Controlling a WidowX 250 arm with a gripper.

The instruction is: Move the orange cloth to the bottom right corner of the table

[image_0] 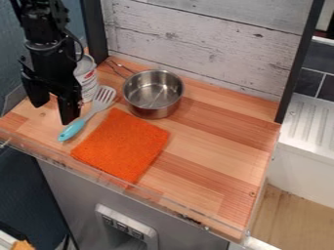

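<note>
**Orange cloth (120, 145) near the front edge of the counter (219, 168).**

The cloth lies flat; wood surface extends rightward to the counter's right edge. The tool (54, 111), at view left, is open, holding nothing. The spatula (73, 129) and pot (153, 93) border the cloth.

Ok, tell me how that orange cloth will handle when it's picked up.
The orange cloth will probably be floppy and sag from wherever it is pinched, since it lies as a thin, flat sheet. It should be light for its spread, having so little thickness. Its fuzzy-looking surface suggests it won't be slippery.
</note>
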